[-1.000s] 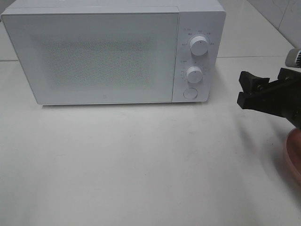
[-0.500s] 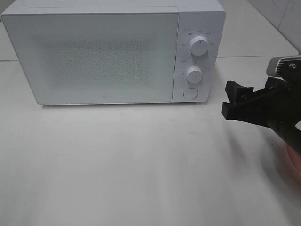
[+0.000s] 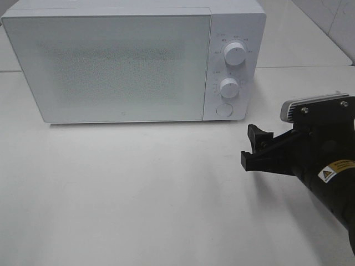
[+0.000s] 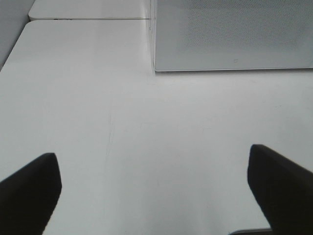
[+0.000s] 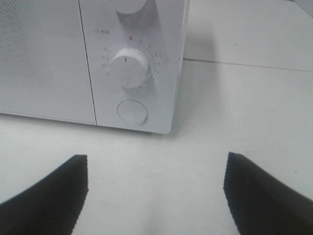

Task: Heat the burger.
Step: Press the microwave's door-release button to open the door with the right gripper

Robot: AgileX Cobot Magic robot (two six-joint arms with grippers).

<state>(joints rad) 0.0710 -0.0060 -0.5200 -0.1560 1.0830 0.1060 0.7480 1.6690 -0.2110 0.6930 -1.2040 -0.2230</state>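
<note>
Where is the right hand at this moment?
In the high view the right hand hangs open and empty above the table, right of centre, in front of the round button on the microwave.

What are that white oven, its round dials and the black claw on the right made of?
The microwave looks like matte white painted metal or plastic; its door shows a speckled mesh pattern. The dials seem smooth white plastic, slightly glossy. The right gripper looks like matte black plastic; its fingers show fine ribbing, perhaps printed or rubbery.

High front view over microwave (image 3: 133, 61) and table (image 3: 138, 194); both wrist views low, toward that microwave.
</note>
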